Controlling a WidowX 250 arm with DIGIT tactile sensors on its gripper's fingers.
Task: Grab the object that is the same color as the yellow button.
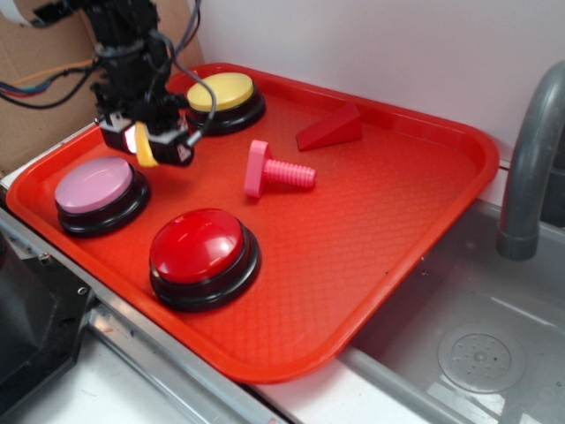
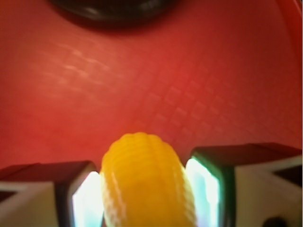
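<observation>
Black robot gripper (image 1: 146, 141) clamped on small yellow ribbed plastic corn-cob toy (image 1: 144, 147), lifted above red plastic tray (image 1: 371, 230), just in front of round yellow-domed push button on black base (image 1: 222, 92), beside pink-topped button (image 1: 94, 185).

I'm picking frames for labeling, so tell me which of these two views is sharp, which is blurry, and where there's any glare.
Exterior view: fairly sharp, soft highlights on the red button. Wrist view: blurred throughout, the tray texture smeared; the corn toy fills the foreground, soft-edged; bright glare whites out the hand's inner pads on both sides.
</observation>
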